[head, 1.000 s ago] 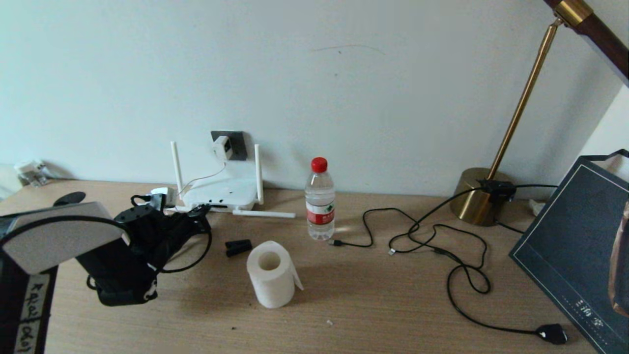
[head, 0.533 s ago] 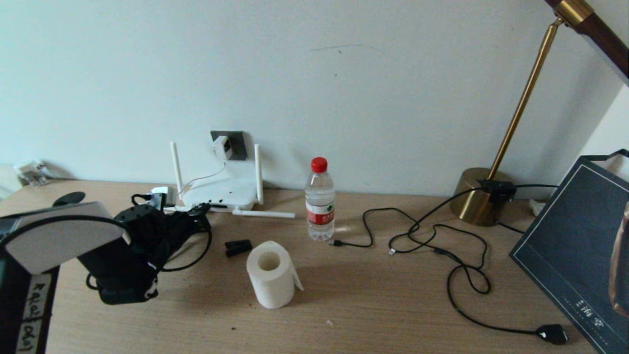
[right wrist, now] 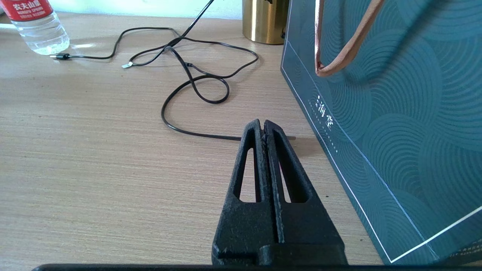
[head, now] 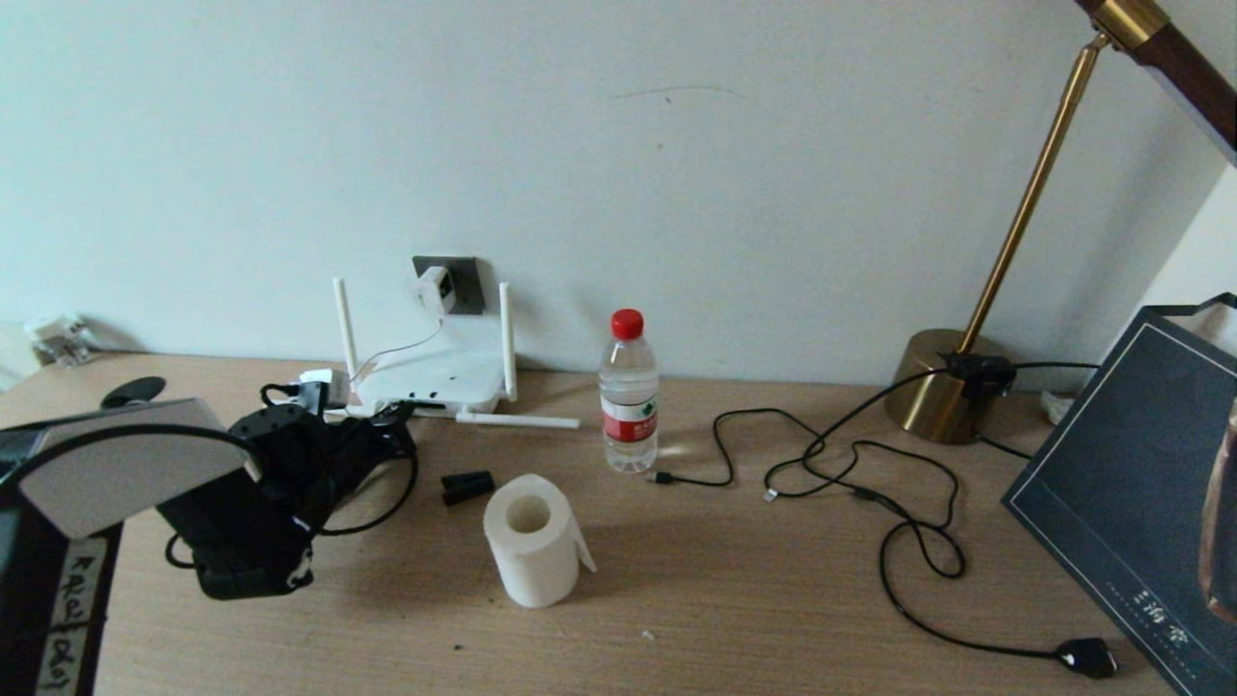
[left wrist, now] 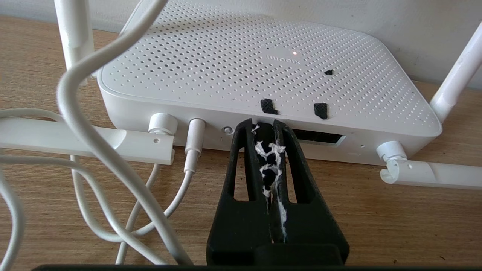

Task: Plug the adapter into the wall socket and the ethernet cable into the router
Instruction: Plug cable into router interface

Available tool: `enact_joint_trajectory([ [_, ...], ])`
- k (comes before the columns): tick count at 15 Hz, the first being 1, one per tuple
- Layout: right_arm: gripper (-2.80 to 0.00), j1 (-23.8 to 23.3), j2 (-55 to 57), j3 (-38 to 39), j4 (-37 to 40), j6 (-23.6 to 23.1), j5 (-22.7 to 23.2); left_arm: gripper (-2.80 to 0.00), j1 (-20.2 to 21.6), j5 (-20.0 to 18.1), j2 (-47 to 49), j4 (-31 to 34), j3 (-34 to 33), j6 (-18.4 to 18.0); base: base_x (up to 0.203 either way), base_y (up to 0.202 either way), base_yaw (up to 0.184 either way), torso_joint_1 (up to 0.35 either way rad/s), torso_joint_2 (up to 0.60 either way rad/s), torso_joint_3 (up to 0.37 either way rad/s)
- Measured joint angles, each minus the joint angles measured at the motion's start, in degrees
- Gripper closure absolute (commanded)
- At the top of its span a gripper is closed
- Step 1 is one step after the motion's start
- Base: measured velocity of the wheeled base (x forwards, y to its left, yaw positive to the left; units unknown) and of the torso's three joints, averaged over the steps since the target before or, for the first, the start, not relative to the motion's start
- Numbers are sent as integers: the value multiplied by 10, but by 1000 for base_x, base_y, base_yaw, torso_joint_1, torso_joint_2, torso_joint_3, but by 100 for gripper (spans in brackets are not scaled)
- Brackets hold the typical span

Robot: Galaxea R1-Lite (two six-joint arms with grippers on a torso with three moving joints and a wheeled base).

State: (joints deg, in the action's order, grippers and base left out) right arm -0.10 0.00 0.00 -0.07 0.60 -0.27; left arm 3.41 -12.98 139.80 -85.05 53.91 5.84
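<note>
Left gripper (left wrist: 263,130), jaws pressed together at the router (left wrist: 241,75) port edge, holds no ethernet cable, though the adapter (head: 434,288) already sits in the wall socket (head: 464,280).

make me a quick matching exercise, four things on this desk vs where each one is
Things:
1. adapter
2. left gripper
3. water bottle
4. toilet roll

Places:
A. upright on the desk right of the router
B. tips at the router's port edge
C. in the wall socket
D. nearer the robot than the small black clip

Pairs: 1-C, 2-B, 3-A, 4-D
</note>
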Motion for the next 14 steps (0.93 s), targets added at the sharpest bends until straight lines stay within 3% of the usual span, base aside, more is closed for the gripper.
enact_joint_trajectory([
  [10,0,0,0,0,0,0,0,0,2,0,0,1,-1,0,0,0,0,0,0,0],
  [11,0,0,0,0,0,0,0,-250,3,0,0,1,-1,0,0,0,0,0,0,0],
  [12,0,0,0,0,0,0,0,-280,4,-1,0,0,-1,0,0,0,0,0,0,0],
  [14,0,0,0,0,0,0,0,-280,5,-1,0,3,-2,0,0,0,0,0,0,0],
])
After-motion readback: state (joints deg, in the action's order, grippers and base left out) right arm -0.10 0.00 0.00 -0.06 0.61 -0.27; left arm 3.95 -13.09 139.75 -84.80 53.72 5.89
